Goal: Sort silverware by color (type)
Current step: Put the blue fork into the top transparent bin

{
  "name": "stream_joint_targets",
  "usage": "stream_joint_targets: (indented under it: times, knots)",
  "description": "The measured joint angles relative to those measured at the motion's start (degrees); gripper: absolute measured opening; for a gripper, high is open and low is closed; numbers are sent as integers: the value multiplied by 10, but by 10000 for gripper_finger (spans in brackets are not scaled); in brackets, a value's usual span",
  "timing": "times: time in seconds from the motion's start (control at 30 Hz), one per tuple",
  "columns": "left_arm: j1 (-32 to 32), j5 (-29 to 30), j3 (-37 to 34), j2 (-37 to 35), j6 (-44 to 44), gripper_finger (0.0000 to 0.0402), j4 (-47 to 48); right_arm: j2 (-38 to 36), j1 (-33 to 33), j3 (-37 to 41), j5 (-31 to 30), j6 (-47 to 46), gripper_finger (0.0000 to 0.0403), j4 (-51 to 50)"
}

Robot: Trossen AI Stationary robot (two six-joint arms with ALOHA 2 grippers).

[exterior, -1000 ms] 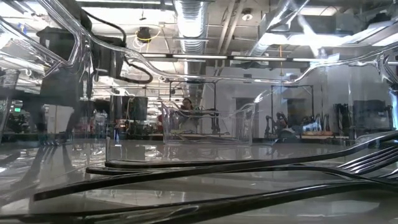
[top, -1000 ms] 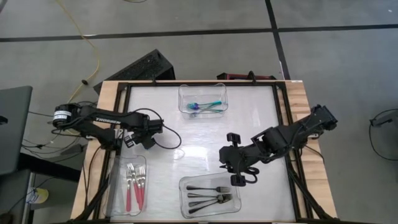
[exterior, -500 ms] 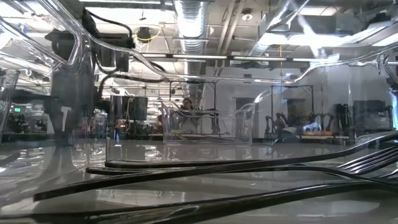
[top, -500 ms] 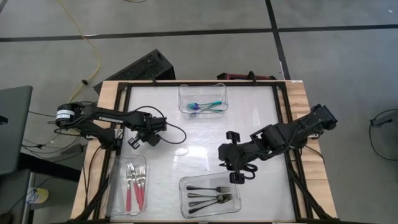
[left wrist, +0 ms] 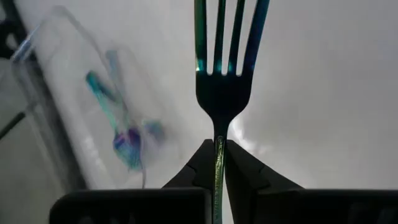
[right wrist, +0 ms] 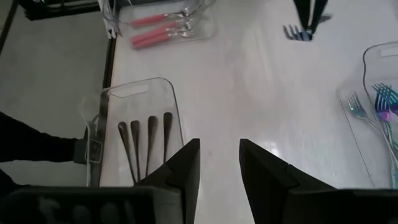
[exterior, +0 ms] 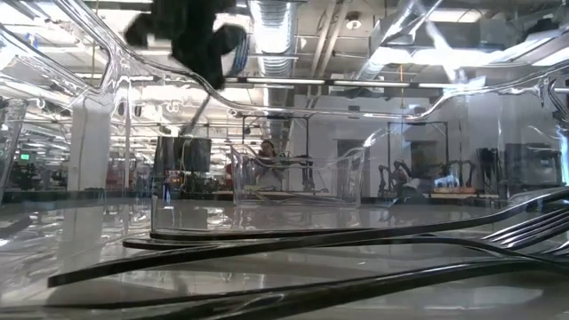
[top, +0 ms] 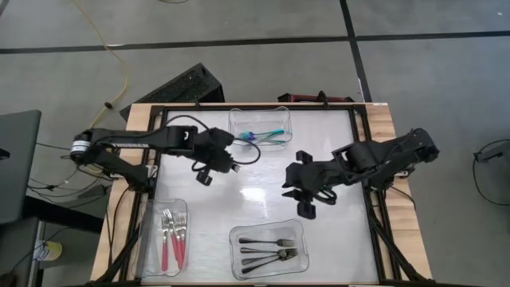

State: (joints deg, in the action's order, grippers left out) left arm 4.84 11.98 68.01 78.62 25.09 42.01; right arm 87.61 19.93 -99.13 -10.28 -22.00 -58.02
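**Teal fork gripped above the table near the far bin**

The left gripper (left wrist: 219, 163) is pinching a teal-blue iridescent fork (left wrist: 224, 74) by its thin handle, jaws clamped tight on it. The fork is slim, glossy metal, its long axis running straight out from the fingers, four tines pointing away from the wrist. In the high view, this gripper (top: 225, 163) is hanging over the table just beside the far clear bin (top: 236, 119), where other teal forks (top: 263, 136) are lying roughly crosswise.

The right gripper (right wrist: 214, 162) is hovering over the middle of the table, its dark wedge-shaped fingers standing apart with nothing between them.

The black forks (top: 268, 248) are lying side by side in the near clear bin (top: 236, 239), handles running along the bin's length. The pink-handled forks (top: 173, 235) with silver tines are sitting in the left bin (top: 148, 247), handles toward the near edge.

The table (top: 327, 143) is presenting a smooth, white, glossy top inside a dark frame with wooden borders. Beyond it, the low view is showing a workshop with ceiling ducts (exterior: 271, 27) and strip lights.
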Motion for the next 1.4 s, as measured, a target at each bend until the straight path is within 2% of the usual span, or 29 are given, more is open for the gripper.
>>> stream_joint_targets:
  times: [0.2,0.33,0.47,0.57,0.67,0.73,0.87,0.97,1.07,1.13,1.23,1.4]
  knots:
    - [-24,-93,108,-1,-138,1,-1,-23,4,0,0,-3,134,-19]
    - [-39,-119,124,1,-253,1,-16,-48,33,0,-1,-18,134,-50]
    - [-53,-116,126,6,-359,1,-64,-81,75,0,-23,-20,134,-60]
    - [-53,-87,126,24,-400,0,-101,-103,112,0,-81,-32,134,-66]
    - [-45,-56,126,48,-378,0,-123,-118,148,0,-139,-49,134,-73]
    - [-37,-37,126,66,-394,0,-152,-121,171,0,-172,-64,134,-78]
    - [-15,3,126,110,-487,0,-255,-115,203,0,-220,-74,134,-85]
    - [6,89,126,132,-563,0,-329,-106,215,0,-238,-83,134,-89]
    - [35,235,123,145,-711,0,-344,-96,216,0,-251,-86,134,-91]
    - [54,291,105,151,-854,0,-353,-94,215,0,-256,-89,134,-91]
    - [72,286,61,154,-1024,0,-417,-96,212,0,-258,-96,134,-91]
    - [75,311,-5,181,-1228,1,-496,-96,209,0,-257,-97,134,-93]
